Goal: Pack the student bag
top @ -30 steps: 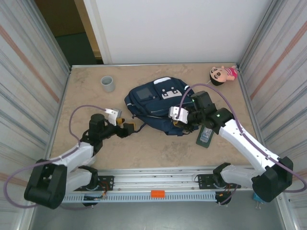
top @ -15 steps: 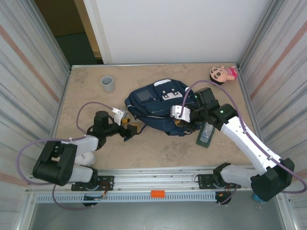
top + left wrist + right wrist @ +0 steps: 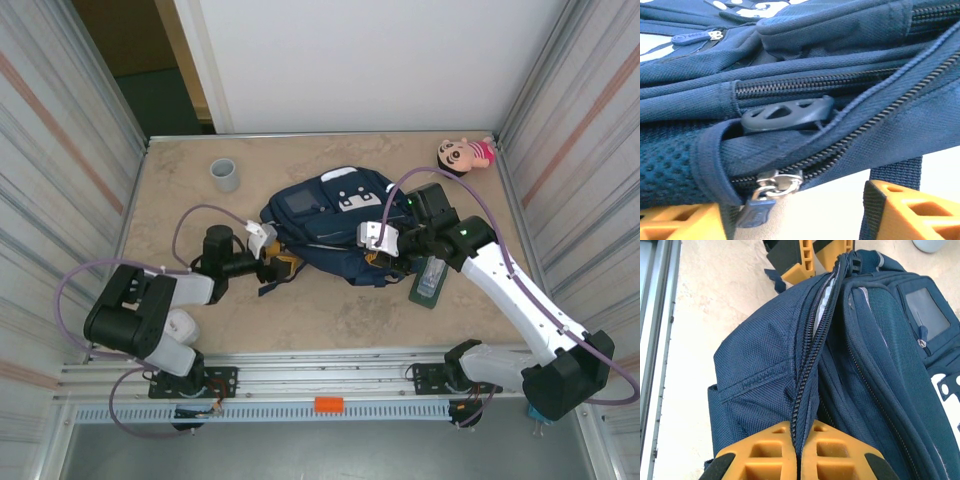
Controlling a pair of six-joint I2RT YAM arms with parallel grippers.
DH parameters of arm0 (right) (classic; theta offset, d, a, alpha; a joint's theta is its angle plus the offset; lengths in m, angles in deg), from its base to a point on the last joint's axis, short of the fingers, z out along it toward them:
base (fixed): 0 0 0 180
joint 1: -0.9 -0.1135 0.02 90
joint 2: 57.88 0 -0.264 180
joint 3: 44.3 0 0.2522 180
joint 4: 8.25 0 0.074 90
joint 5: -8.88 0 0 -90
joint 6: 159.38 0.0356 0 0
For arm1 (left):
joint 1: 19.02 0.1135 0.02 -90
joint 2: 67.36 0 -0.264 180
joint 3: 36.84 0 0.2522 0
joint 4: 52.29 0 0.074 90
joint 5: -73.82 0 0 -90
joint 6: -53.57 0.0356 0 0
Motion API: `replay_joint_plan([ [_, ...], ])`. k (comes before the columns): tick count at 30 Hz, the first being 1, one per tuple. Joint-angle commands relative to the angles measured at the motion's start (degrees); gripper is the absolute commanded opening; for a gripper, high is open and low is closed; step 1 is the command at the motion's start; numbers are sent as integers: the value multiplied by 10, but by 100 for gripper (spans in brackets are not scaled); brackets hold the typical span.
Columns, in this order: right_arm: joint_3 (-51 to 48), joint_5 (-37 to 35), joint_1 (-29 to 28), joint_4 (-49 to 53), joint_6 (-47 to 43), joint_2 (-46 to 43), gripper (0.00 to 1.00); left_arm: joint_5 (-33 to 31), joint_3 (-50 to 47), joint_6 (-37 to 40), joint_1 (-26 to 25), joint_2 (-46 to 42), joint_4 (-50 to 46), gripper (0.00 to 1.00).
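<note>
Soft, floppy bag (image 3: 320, 215), centre frame: right gripper (image 3: 801, 452) clamps its zip seam; left gripper (image 3: 795, 217), jaws apart, straddles the zip pull (image 3: 760, 206), the likeliest hold.

A beige, marble-patterned table (image 3: 330, 310) is noted as the carrying surface. The student bag (image 3: 312, 225) is laid flat near its middle. A grey cup (image 3: 225, 174) is stood upright toward the far left. A doll (image 3: 462, 155) is laid in the far right corner. A flat dark green object (image 3: 427, 284) is placed just beside the bag's right edge.
</note>
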Motion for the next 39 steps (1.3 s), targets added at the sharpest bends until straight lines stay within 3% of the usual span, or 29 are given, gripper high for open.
replay_joint_plan([
  [1, 31, 42, 3, -25, -11, -13, 0, 43, 8, 15, -4, 11, 48, 56],
  [7, 27, 32, 3, -28, -10, -11, 0, 60, 3, 5, -4, 13, 61, 29],
  [21, 9, 16, 5, -50, 4, -14, 0, 44, -23, -12, -4, -29, 52, 0],
  [26, 4, 15, 5, -57, 7, -16, 0, 56, -23, -17, -5, -44, 46, 0],
  [33, 2, 18, 5, -60, 8, -16, 0, 64, -24, -18, -8, -51, 45, 18],
  [39, -1, 18, 5, -63, 9, -18, 0, 70, -22, -23, -11, -51, 45, 26],
])
